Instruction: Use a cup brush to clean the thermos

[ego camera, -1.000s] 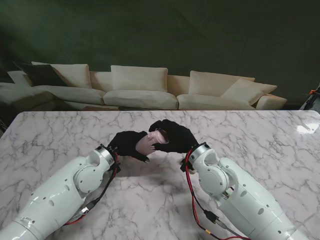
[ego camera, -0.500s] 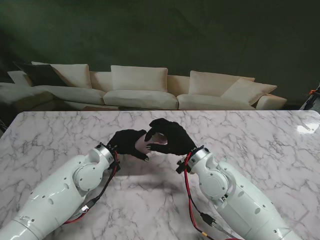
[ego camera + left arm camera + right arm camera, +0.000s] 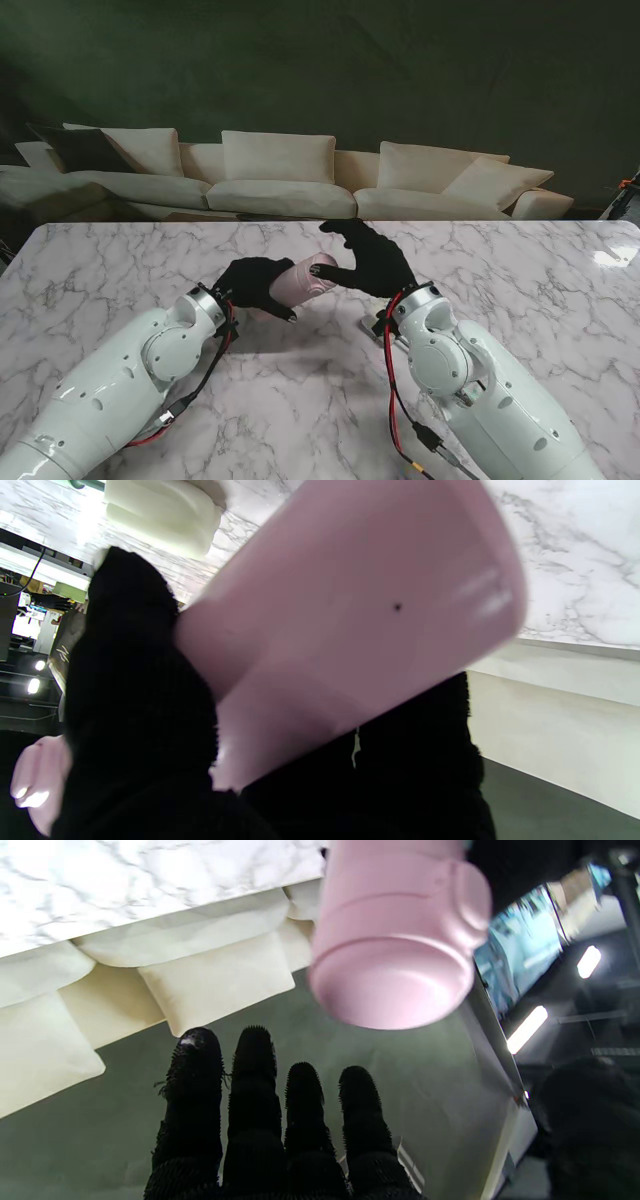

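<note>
Now the left hand grips a pink thermos, tilted; the right hand hovers open beside its lid, holding nothing. Best to steady the body before twisting.

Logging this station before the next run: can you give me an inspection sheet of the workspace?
Surface: white marble table, no spill seen.
Job's things: pink thermos, lid on, held tilted off the table; cup brush lying on the table.
Clutter: nothing seen.
Hands: left hand shut on thermos body; right hand open, fingers apart, beside the lid end; contact cannot be told.
Cables: red and black cables run along both forearms, the right one hangs loose in a loop.
Surroundings: cream sofa past the far edge, dark wall behind.
</note>
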You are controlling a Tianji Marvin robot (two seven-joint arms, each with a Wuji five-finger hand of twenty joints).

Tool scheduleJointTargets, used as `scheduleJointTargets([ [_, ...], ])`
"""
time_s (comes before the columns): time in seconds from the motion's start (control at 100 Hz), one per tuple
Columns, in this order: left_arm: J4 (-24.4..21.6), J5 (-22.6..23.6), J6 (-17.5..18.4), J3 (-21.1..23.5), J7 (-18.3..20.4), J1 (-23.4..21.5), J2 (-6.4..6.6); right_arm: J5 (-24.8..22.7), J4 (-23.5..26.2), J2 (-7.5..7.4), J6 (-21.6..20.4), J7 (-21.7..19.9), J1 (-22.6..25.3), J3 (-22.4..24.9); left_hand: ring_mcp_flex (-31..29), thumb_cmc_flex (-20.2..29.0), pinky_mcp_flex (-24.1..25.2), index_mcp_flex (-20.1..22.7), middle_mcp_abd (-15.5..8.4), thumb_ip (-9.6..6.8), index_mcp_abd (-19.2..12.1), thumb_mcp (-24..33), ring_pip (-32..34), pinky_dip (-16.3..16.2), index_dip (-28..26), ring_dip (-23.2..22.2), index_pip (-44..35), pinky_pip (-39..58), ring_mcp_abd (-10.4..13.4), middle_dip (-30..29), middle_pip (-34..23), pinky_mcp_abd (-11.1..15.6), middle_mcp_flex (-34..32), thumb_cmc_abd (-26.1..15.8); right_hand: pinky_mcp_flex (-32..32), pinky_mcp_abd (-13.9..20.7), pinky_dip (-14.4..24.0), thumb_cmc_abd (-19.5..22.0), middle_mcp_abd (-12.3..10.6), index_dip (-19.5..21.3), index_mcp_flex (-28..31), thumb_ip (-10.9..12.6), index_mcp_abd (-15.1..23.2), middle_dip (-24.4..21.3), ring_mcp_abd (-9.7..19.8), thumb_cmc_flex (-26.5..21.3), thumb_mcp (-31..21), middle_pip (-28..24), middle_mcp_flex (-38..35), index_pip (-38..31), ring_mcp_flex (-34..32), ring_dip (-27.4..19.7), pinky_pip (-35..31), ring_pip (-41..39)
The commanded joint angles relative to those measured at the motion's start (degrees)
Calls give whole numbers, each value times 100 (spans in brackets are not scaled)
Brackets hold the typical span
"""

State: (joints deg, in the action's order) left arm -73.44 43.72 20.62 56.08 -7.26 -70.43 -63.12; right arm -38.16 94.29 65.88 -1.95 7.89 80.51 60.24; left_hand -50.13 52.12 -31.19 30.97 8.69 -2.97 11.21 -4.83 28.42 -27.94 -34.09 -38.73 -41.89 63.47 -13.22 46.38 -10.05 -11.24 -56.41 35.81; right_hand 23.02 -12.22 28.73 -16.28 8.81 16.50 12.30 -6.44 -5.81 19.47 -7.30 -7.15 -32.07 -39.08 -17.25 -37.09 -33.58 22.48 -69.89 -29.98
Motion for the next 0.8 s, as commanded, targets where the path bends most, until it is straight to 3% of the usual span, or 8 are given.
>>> scheduleJointTargets([
  [0.0, -33, 12, 44, -9, 65, 44, 7, 171, 14, -73, 19, -103, 11, -4, -456, 2092, -365, 519, -428, -42, -1038, 1852, 827, -342, -140, -301, -612, 664, 282, 192, -490, 542, -328, -1712, 491, 195, 110, 115, 90, -56, 94, 129, -262, 110, -61, 326, 107, -315, -218, -96, -367, 288, -533, -540],
  [0.16, -19, 18, 62, -21, 44, 48, 5, 164, 48, -122, 270, -426, -79, -155, -423, 2061, -375, 542, -434, -81, -1035, 1886, 837, -350, -153, -317, -635, 683, 92, 196, -494, 535, -362, -1666, 1544, 223, 657, 36, 165, 274, 319, 153, -292, 373, -156, 166, 88, -664, -483, -282, -1120, 1056, -1900, -2057],
  [0.28, -15, 12, 71, -24, 36, 52, 2, 123, 22, -147, 425, -605, -189, -314, -434, 2037, -373, 523, -443, -102, -1045, 1928, 876, -352, -189, -332, -662, 687, 222, 191, -480, 526, -363, -1655, 2172, 411, 837, 3, 250, 403, 372, 181, -330, 497, -166, -158, 183, -872, -538, -373, -1483, 1376, -2501, -2817],
  [0.38, -12, 6, 78, -22, 29, 56, -1, 210, -45, -139, 410, -648, -269, -418, -460, 2023, -375, 526, -444, -96, -1043, 1937, 863, -351, -190, -317, -658, 686, 265, 182, -468, 532, -364, -1649, 2619, 551, 696, -5, 194, 722, 493, 258, -139, 704, -105, -923, 498, -1169, -656, -758, -1840, 1472, -2812, -3205],
  [0.45, -11, -2, 76, -21, 29, 57, -2, 305, -122, -129, 298, -644, -321, -478, -468, 2024, -385, 531, -434, -90, -1048, 1943, 849, -349, -184, -307, -650, 686, 261, 172, -462, 534, -370, -1646, 2546, 666, 550, 68, 80, 1103, 472, 349, 268, 817, 90, -2047, 821, -1326, -489, -1192, -1745, 1435, -2675, -3168],
  [0.56, -17, -23, 48, -23, 48, 56, -4, 235, -238, -141, 12, -620, -376, -555, -475, 2027, -390, 535, -429, -82, -1035, 1950, 836, -346, -174, -299, -636, 684, 254, 160, -454, 534, -373, -1644, 2158, 774, 524, -395, -19, 1425, 582, 53, 734, 915, 390, -1916, -1468, -1447, -251, -1607, -1363, 1348, -2231, -3066],
  [0.66, -8, -43, 24, -32, 66, 67, -6, 274, -354, -135, -330, -558, -400, -589, -485, 2021, -398, 540, -427, -75, -1038, 1952, 835, -343, -172, -297, -632, 684, 261, 157, -452, 535, -373, -1646, 1713, 679, 578, -880, -76, 858, 814, -607, 1215, 906, 538, -2586, -1906, -1424, -194, -2141, -1013, 1213, -1890, -2810],
  [0.79, 14, -82, -14, -26, 76, 92, -14, 191, -556, -101, -817, -220, -413, -615, -484, 2024, -399, 535, -424, -69, -1036, 1954, 833, -341, -169, -296, -622, 683, 252, 157, -456, 529, -373, -1650, 879, 314, 621, -1705, -179, 560, 1383, -772, 1711, 842, 446, -2924, -2536, -1235, -337, -2479, -593, 896, -1201, -2033],
])
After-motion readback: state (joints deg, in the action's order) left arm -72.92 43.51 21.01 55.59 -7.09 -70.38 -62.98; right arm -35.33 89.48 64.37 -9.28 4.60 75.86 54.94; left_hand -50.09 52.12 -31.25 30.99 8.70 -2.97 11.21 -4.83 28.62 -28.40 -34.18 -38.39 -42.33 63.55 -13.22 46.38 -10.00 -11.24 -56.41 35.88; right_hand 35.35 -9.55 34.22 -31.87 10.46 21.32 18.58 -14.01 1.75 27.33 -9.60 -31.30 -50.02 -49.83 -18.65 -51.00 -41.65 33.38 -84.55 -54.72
